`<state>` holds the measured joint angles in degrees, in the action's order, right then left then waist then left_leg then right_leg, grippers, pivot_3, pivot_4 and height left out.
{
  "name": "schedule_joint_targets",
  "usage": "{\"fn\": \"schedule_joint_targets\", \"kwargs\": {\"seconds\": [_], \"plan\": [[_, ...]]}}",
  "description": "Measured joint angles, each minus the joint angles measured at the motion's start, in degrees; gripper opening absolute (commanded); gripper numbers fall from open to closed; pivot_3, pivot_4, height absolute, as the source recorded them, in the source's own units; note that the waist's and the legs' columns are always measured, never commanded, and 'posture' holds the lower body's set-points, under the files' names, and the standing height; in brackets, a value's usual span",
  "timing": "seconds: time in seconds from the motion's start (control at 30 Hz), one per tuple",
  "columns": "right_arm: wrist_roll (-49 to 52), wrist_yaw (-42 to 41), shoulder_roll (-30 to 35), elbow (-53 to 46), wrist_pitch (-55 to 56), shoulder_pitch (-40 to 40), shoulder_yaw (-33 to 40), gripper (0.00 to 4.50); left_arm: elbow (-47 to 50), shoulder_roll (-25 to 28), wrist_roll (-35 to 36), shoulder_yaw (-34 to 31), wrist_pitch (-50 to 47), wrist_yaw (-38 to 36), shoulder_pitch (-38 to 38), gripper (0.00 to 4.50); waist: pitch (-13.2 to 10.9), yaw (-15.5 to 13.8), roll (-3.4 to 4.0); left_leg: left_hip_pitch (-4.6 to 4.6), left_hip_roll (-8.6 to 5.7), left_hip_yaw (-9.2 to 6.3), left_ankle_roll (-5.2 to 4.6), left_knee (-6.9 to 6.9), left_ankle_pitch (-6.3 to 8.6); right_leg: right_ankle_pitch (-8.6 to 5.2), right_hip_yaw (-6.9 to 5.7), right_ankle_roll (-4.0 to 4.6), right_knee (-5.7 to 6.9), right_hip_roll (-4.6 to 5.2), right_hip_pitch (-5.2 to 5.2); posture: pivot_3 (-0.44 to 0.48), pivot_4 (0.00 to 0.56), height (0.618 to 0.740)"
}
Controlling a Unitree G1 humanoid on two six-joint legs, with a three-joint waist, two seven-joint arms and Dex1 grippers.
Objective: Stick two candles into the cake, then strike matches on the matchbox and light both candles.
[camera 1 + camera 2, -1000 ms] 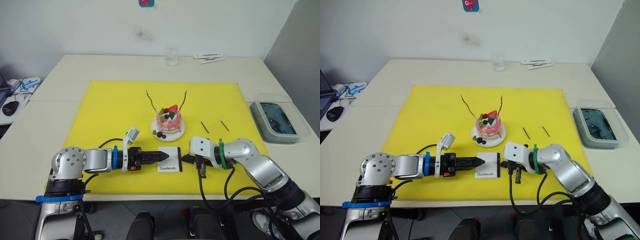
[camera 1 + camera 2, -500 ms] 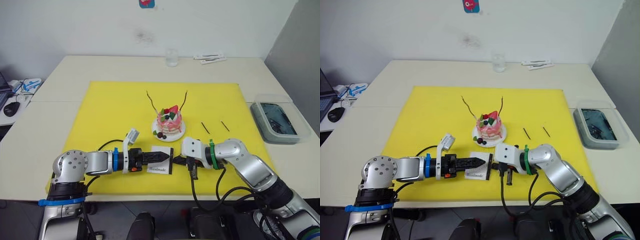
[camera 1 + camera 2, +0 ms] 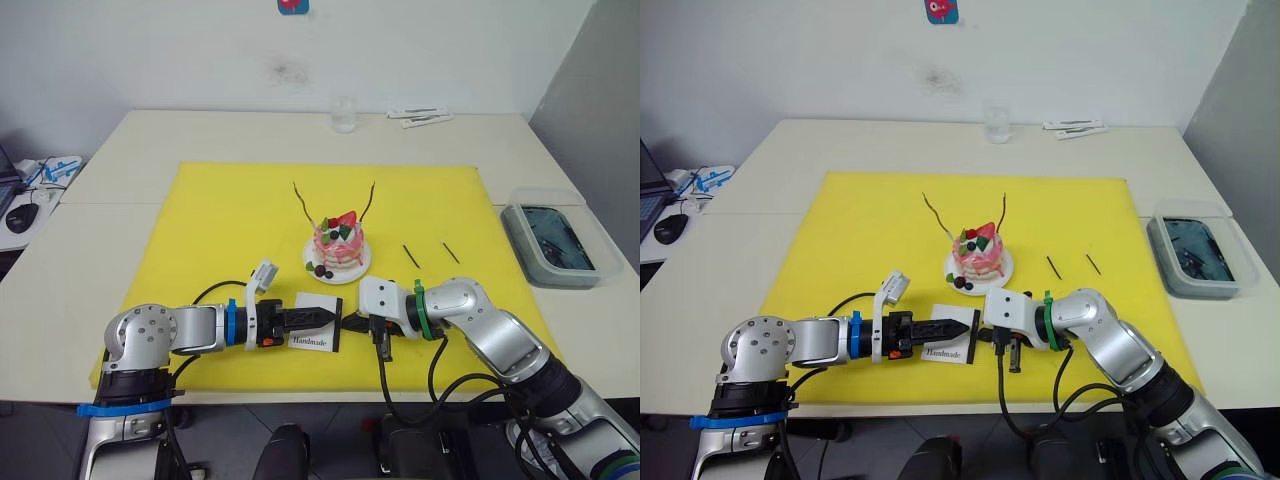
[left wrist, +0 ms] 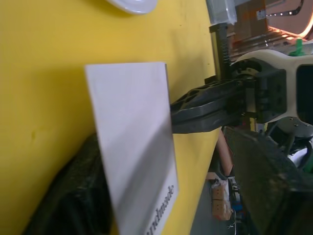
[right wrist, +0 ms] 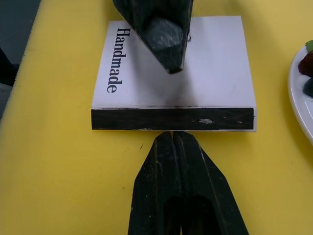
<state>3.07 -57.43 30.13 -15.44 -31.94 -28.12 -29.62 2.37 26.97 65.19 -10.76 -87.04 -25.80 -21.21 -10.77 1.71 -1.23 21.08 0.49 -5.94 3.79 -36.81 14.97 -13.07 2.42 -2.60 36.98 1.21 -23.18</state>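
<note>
Your left arm is reaching low toward middle, left gripper (image 3: 333,314) pointing right, its fingers (image 5: 164,36) spread open over matchbox (image 5: 174,78). Your right arm is bending inward, right gripper (image 5: 172,138) pointing left, fingers pressed together, tip touching box's black edge.

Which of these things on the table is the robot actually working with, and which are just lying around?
For the job:
cake
two candles
two matches
matchbox

Just lying about:
glass
grey tray
papers
computer mouse
</note>
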Motion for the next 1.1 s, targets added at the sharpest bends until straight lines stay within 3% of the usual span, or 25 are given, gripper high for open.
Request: {"fn": "schedule_joint_targets", "kwargs": {"seconds": [0.27, 0.3, 0.77, 0.97, 1.1], "plan": [[0.3, 0.0, -0.9, 0.0, -0.7, -0.7, 0.0, 0.0, 0.1, -0.9, -2.3, 0.8, 0.2, -1.3, 0.9, 0.16, 0.0, 0.0, 0.0, 0.01, 0.01, -0.02, 0.05, 0.13, 0.04, -0.08, -0.02, -0.08, -0.02, 0.0, -0.04, 0.0, 0.15, 0.74], [0.3, 0.0, -1.1, -0.1, -1.1, -0.9, 0.0, 0.0, 0.3, -1.0, -2.4, 0.9, 0.2, -1.4, 0.9, 0.04, 0.0, 0.0, 0.0, 0.01, 0.01, -0.02, 0.05, 0.13, 0.04, -0.08, -0.02, -0.08, -0.02, 0.0, -0.04, 0.0, 0.15, 0.74], [1.7, 0.0, -1.4, -2.1, -3.8, -2.3, 1.0, 0.0, 1.3, -1.4, -3.6, -0.1, 0.5, -2.5, 1.7, 0.04, 0.0, 0.1, 0.01, 0.0, 0.02, -0.04, 0.05, 0.15, 0.04, -0.08, -0.03, -0.09, -0.01, 0.0, -0.06, 0.0, 0.15, 0.74], [8.7, -0.1, 1.0, -9.0, -7.2, -2.8, 10.3, 0.0, 5.1, -0.5, -2.2, -1.9, 1.5, -5.2, 4.1, 0.04, 0.0, 0.1, 0.01, 0.17, 0.04, -0.04, 0.07, 0.19, 0.05, -0.09, -0.04, -0.07, -0.04, -0.01, -0.21, 0.0, 0.15, 0.74], [14.2, 0.9, 4.1, -14.9, -9.1, 1.0, 20.1, 0.0, 10.6, -0.6, 0.2, -4.6, 4.6, -6.2, 5.9, 0.04, -0.1, 0.0, 0.0, 0.67, 0.05, -0.15, 0.07, 0.16, 0.04, -0.1, -0.14, -0.05, -0.05, -0.01, -0.62, 0.0, 0.15, 0.74]]}}
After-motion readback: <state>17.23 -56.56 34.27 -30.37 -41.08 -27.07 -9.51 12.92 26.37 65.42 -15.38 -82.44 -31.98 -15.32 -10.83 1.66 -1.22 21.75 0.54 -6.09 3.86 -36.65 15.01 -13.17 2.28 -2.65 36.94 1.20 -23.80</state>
